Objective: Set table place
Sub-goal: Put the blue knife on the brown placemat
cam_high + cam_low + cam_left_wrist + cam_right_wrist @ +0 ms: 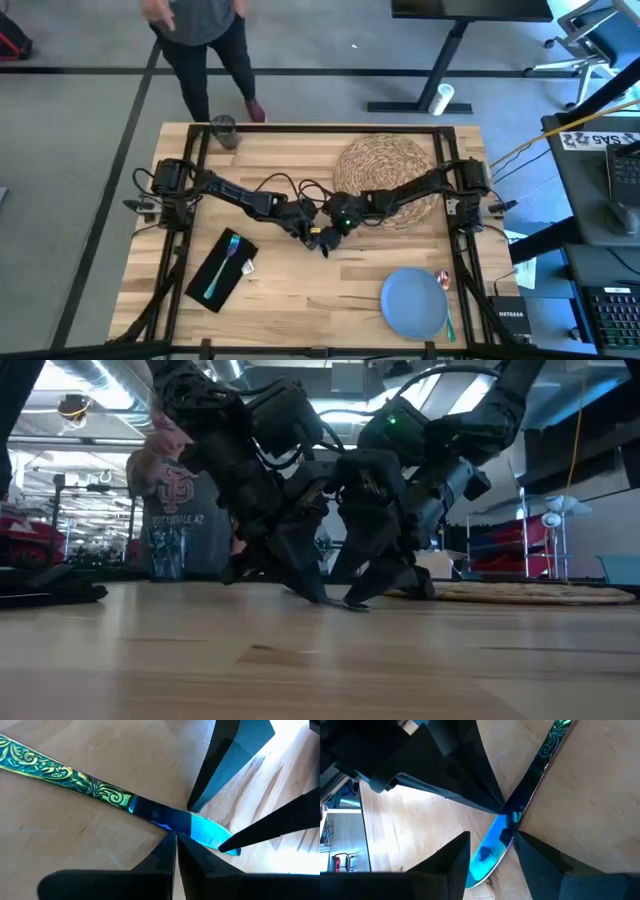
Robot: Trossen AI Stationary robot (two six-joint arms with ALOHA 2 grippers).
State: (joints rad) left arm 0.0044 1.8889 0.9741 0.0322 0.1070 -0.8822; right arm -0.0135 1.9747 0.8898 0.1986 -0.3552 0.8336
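Note:
A knife (107, 795) with a green ornate handle and a shiny blue blade lies flat on the table (300, 290) at its middle. My left gripper (173, 842) is shut, its tips at the blade. My right gripper (492, 837) is open, one finger on each side of the blade near its point; whether they touch it, I cannot tell. A round straw placemat (385, 180) lies at the far right under my right arm. At the near right is a blue plate (413, 303). A teal fork (225, 262) rests on a black napkin (221, 268) at the near left. My left gripper's shut fingertips (167, 851) meet the knife's blade at its middle (165, 822), not far from the handle. They come down at a slant from the table's left. The knife stays flat on the wood.
A small grey glass (224, 130) stands at the table's far edge, left of centre. A spoon with a reddish bowl and a green handle lies by the plate's right rim. A person (195, 30) stands beyond the far edge. Bare wood shows between the napkin and the plate.

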